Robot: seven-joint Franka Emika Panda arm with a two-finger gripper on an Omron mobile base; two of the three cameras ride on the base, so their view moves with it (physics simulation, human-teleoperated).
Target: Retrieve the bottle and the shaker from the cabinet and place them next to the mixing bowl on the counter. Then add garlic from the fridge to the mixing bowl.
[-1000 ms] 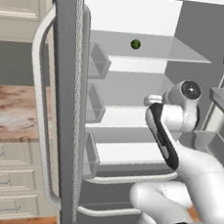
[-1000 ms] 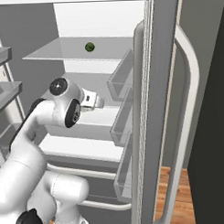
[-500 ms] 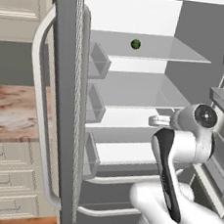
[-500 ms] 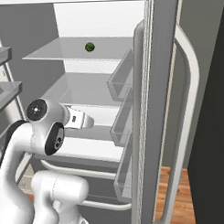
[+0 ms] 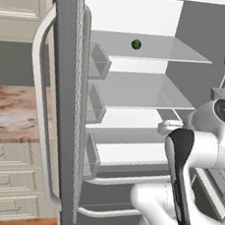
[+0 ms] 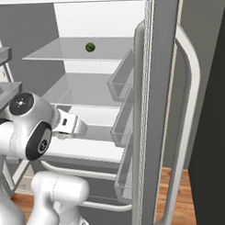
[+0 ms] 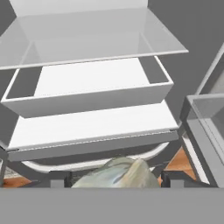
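Fridge (image 5: 137, 87) stands open across the left base view, its door (image 5: 61, 103) swung out to centre-left with a long pale handle (image 5: 36, 101). A brown marbled surface (image 5: 10, 113) sits at left, cream drawers (image 5: 1, 191) below it. A small dark green ball (image 5: 136, 44) rests on the top glass shelf (image 5: 180, 53), upper centre. The white arm (image 5: 193, 158) fills the lower right, its hand reaching left at mid-height in front of the lower shelves. Against the earlier frames the arm has sunk and swung right, its round joint now at the right edge. Ball and shelves are unchanged.

Right base view: same fridge from the other side, green ball (image 6: 90, 47) at upper left, clear door bins (image 6: 120, 82) at centre, and the other door's handle (image 6: 187, 107) at right. Wooden floor (image 6: 181, 190) shows lower right. The arm (image 6: 32, 131) is at lower left, lower and further left than before, its hand pointing right.

Hand view: glass shelf (image 7: 87, 39) along the top, a white drawer (image 7: 87, 103) beneath, and a clear door bin (image 7: 205, 113) at right. At bottom centre the claw (image 7: 117, 180) is clamped on the garlic (image 7: 120, 171), a pale lumpy bulb wedged between both dark fingertips (image 7: 65, 179), held out in front of the fridge's lowest part.
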